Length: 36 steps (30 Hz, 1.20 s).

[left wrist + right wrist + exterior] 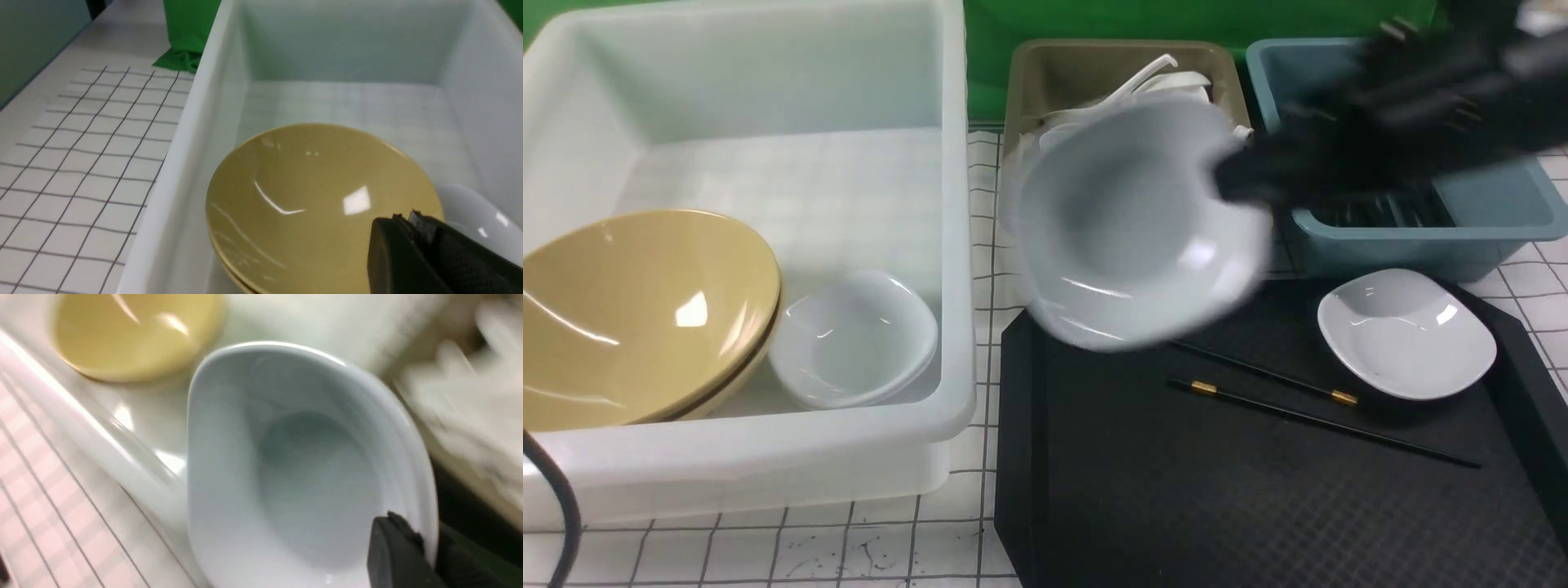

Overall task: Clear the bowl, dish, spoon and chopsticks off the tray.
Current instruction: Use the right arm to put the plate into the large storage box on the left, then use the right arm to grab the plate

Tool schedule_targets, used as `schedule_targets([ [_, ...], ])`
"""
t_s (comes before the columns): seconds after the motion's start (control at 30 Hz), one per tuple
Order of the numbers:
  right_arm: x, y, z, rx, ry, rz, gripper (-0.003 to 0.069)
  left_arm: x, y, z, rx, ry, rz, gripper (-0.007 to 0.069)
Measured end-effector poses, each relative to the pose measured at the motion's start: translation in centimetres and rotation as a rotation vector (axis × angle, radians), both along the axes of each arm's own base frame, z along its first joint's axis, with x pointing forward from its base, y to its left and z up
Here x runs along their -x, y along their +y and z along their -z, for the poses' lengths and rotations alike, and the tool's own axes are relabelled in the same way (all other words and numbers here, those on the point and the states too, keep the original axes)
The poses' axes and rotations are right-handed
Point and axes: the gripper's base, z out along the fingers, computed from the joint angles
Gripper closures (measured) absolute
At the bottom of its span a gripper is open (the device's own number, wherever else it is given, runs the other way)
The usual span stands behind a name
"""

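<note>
- A white dish (pixel 1131 224) is clamped by its rim in the right pincer (pixel 1233 180). It is held tilted in the air over the far left corner of the tray (pixel 1176 490), between the white bin (pixel 960 245) and the olive bin (pixel 1029 90). It is blurred, so quick travel is judged.
- The dish is gripped at one edge only. The glossy rim could be let slip by a fast swing, and the dish could be dropped on the counter (pixel 849 547) or the tray.
- If the dish is carried too low toward the white bin, the bin's wall could be struck and the dish knocked loose.
- The bowl (pixel 637 318) is leaned in that bin against stacked dishes (pixel 854 339). These could be chipped, or the bowl set sliding, by a release from height.
- The left pincer (pixel 412 222) is seen above the bowl, its jaws together on nothing. A clash between the arms could be caused if the right one is brought into the same bin.
- A second dish (pixel 1407 333) and the chopsticks (pixel 1307 418) are left on the tray. The thin sticks lie flat and could be rolled away by a poor pinch.
- Spoons (pixel 1168 77) are seen in the olive bin; none is seen on the tray.
</note>
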Motion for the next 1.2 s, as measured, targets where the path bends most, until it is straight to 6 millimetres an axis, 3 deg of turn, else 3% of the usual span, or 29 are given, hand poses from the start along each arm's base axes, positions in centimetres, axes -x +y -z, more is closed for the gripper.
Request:
schedule_targets([
  [0.03, -0.6, 2.4, -0.2, -0.025, -0.016, -0.034, 0.0582, 0.0, -0.1, 0.0, 0.008, -0.006, 0.005, 0.0637],
  [0.1, -0.9, 3.5, -0.1, -0.032, -0.013, -0.048, 0.0582, 0.0, -0.1, 0.0, 0.018, -0.006, 0.008, 0.0637],
  [0.13, -1.9, 6.0, 0.8, -0.030, 0.013, -0.072, 0.0582, 0.0, -0.2, 0.0, 0.033, -0.001, 0.011, 0.0637],
  [0.17, -2.2, 6.7, 1.0, -0.028, 0.020, -0.074, 0.0582, 0.0, -0.2, 0.1, 0.037, 0.001, 0.012, 0.0637],
  [0.2, -3.8, 9.0, 2.0, -0.006, 0.040, -0.065, 0.0582, 0.0, -0.3, 0.2, 0.057, 0.013, 0.012, 0.0637],
  [0.27, -6.0, 11.3, 3.0, 0.060, 0.047, -0.030, 0.0582, 0.2, -0.4, 0.5, 0.088, 0.044, 0.010, 0.0637],
  [0.4, -9.1, 14.3, 5.4, 0.186, 0.108, 0.060, 0.0582, 0.5, -0.5, 1.1, 0.116, 0.119, 0.006, 0.0637],
  [0.67, -10.2, 17.9, 9.7, 0.287, 0.202, 0.084, 0.0557, 0.8, -0.6, 1.4, 0.134, 0.153, 0.015, 0.0637],
  [0.83, -9.9, 18.2, 9.7, 0.297, 0.219, 0.084, 0.0452, 0.9, -0.6, 1.4, 0.124, 0.149, 0.023, 0.0637],
  [0.97, -9.6, 16.9, 7.4, 0.383, 0.114, 0.084, 0.0330, 0.8, -0.6, 1.3, 0.092, 0.149, 0.040, 0.0637],
  [1.07, -9.8, 14.1, 5.1, 0.516, 0.022, 0.166, 0.0293, 0.9, -0.5, 1.4, 0.073, 0.159, 0.039, 0.0637],
  [1.13, -10.2, 10.5, 2.3, 0.542, -0.028, 0.249, 0.0281, 1.0, -0.5, 1.5, 0.068, 0.176, 0.032, 0.0637],
  [1.2, -10.4, 7.1, 1.2, 0.562, -0.021, 0.311, 0.0279, 1.0, -0.4, 1.6, 0.061, 0.182, 0.028, 0.0637],
])
